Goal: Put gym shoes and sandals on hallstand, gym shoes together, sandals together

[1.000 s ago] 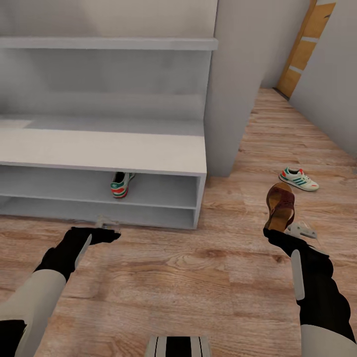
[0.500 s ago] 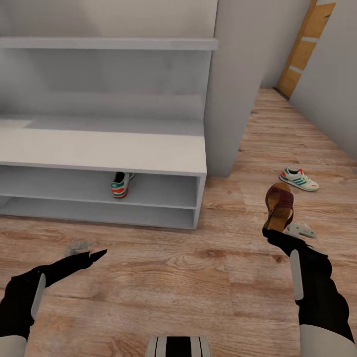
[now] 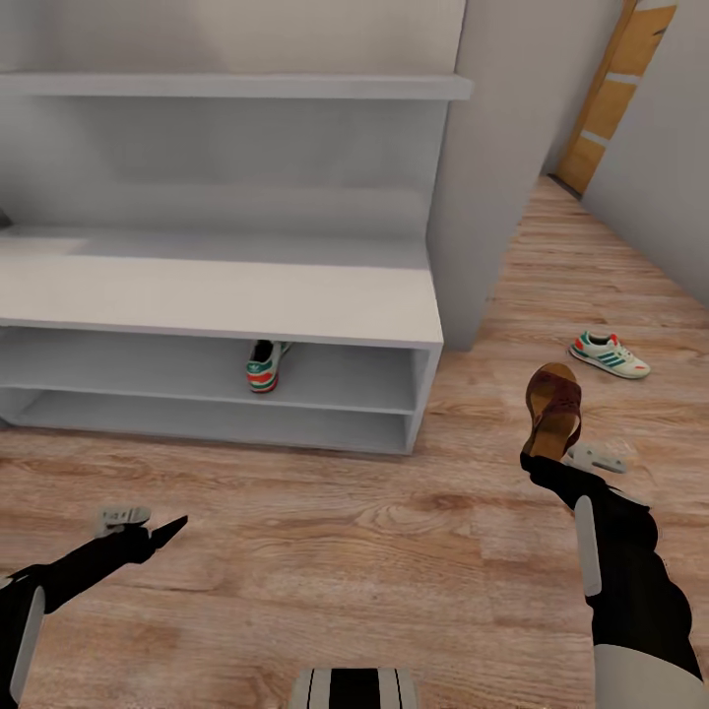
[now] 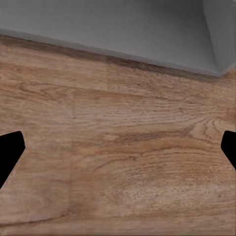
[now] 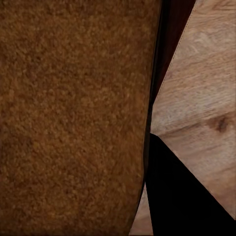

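Note:
My right gripper (image 3: pixel 561 456) is shut on the heel end of a dark brown sandal (image 3: pixel 553 406), held toe-up above the corridor floor (image 3: pixel 394 551). Up close, that sandal (image 5: pixel 73 118) sits against one black finger (image 5: pixel 182 196). One gym shoe (image 3: pixel 263 366) stands on the low shelf under the bench top of the hallstand (image 3: pixel 217 295). The other gym shoe (image 3: pixel 609 354) lies on the floor at the right. My left gripper (image 3: pixel 148 524) hovers low over the floor in front of the rack, open (image 4: pixel 119 147) and holding nothing.
A grey wall pillar (image 3: pixel 497 167) flanks the rack's right end. Beyond it the corridor runs back to an orange-brown door (image 3: pixel 615 94). The rack's grey base (image 4: pixel 123 29) lies just ahead of the left gripper.
The left arm has drawn back from the rack's lower shelf, toward me and to the left. The camera has shifted slightly, sliding the scene rightward. The right gripper keeps the sandal as before.

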Controlling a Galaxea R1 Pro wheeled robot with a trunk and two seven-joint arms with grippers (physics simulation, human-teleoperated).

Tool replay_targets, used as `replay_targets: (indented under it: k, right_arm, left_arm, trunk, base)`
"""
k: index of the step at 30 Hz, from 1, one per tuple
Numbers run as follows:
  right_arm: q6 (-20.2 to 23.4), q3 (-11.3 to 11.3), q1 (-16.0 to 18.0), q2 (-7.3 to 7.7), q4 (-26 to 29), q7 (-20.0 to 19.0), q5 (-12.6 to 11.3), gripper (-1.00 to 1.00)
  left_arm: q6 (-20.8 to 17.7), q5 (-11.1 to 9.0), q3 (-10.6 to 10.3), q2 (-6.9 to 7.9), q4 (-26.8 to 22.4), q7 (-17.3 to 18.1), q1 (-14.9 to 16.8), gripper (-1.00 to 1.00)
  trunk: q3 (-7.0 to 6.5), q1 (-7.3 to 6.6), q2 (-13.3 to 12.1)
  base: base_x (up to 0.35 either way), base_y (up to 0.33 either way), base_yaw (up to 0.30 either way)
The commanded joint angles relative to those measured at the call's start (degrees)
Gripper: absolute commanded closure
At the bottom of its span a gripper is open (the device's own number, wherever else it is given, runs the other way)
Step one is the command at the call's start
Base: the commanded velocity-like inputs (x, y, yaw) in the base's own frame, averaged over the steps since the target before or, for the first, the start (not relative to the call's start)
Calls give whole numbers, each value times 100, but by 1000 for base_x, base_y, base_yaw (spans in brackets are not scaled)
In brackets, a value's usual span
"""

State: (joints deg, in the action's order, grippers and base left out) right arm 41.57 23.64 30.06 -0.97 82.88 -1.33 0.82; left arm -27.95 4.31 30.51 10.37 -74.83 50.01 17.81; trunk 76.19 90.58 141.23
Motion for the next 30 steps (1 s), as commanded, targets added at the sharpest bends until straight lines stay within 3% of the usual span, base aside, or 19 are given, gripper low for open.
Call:
replay_targets:
  k: [1,30]
  right_arm:
    - [0,0,0,0,0,10,-20,100]
    - [0,0,0,0,0,10,-20,100]
  left_arm:
    - [0,0,0,0,-8,0,-5,-100]
    - [0,0,-1,-1,-32,0,-14,-100]
  trunk:
    - [0,0,0]
    - [0,0,0]
  base:
    - [-77,316,0]
    - [-176,280,0]
